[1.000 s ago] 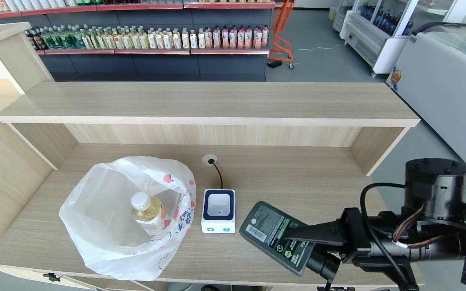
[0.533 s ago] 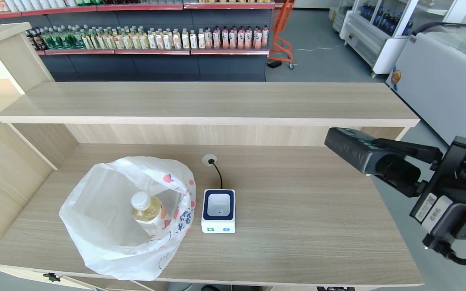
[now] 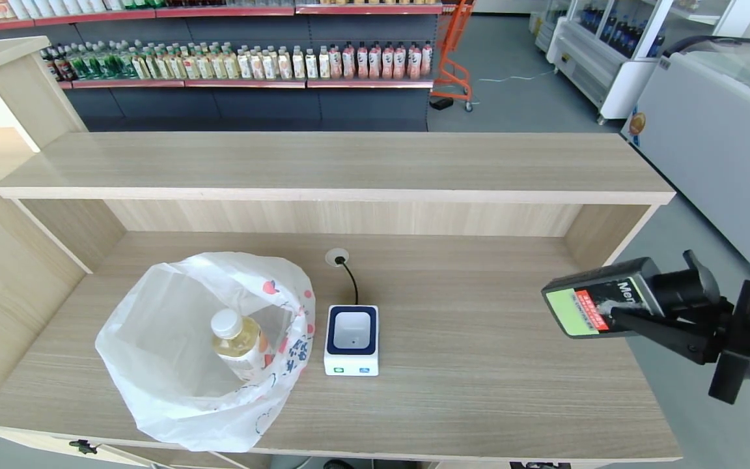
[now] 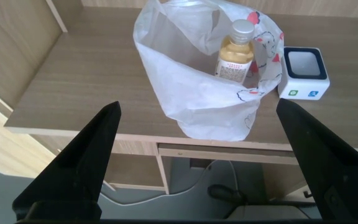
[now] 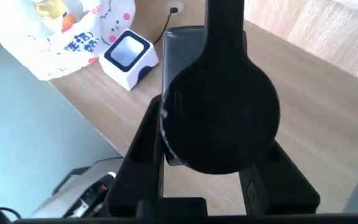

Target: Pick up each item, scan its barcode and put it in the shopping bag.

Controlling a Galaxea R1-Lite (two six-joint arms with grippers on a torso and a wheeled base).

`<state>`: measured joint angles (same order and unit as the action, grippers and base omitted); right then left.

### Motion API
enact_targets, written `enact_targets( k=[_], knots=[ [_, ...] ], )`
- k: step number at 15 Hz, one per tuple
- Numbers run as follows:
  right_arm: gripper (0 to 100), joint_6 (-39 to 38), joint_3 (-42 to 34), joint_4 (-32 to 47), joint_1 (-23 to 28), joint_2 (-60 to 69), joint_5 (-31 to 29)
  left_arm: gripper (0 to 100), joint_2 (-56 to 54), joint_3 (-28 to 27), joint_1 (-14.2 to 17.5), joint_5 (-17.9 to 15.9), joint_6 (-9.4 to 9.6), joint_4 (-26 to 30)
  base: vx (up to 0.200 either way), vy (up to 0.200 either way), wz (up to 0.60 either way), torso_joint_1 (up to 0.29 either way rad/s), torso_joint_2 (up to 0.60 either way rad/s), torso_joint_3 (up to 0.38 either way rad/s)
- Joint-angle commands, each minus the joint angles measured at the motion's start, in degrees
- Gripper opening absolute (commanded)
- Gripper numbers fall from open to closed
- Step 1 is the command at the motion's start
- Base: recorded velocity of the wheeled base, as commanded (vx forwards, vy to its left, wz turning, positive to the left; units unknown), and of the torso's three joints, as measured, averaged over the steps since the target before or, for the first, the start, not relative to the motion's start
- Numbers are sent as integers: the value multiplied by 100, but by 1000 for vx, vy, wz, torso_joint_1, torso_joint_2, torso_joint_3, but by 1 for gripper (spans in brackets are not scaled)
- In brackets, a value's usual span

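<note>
Holding the dark packet [image 3: 577, 306] clamped in the right gripper [image 3: 616, 314] by the worktop's [image 3: 479, 391] right end, well apart from the scanner [image 3: 351, 339]: scan step probably pending, calling next for swinging its barcode over that window.

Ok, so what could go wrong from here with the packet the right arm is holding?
1. The right pincer holds the packet near the counter's right edge, well away from the scanner; a slip could drop it to the floor.
2. The scanner's window faces up, so the packet may need turning before its barcode reads.
3. The bottle stands in the shopping bag; a dropped packet might tip it.
</note>
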<state>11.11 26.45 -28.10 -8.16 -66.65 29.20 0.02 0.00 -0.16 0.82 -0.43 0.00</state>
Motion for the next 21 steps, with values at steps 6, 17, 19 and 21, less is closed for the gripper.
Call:
enact_targets(
  k=[6, 17, 19, 21],
  knots=[
    [0, -3598, 123, 33, -1030, -1079, -54, 100, -2, 0, -2, -3, -1, 0, 0, 0, 0, 0, 0, 0],
    [0, -3730, 378, -337, -1109, -1878, -72, 100, -2, 0, -2, 6, -54, 0, 0, 109, 0, 1, 2, 0],
    [0, -3730, 457, -337, -1171, -1966, -81, 100, -2, 0, -2, 6, -54, 0, 0, 200, 0, -7, 2, 0],
    [0, -3607, 492, -345, -1197, -2204, -230, 100, -2, 0, -2, 6, -45, 0, 0, 200, 0, 2, 5, -2]
  ],
)
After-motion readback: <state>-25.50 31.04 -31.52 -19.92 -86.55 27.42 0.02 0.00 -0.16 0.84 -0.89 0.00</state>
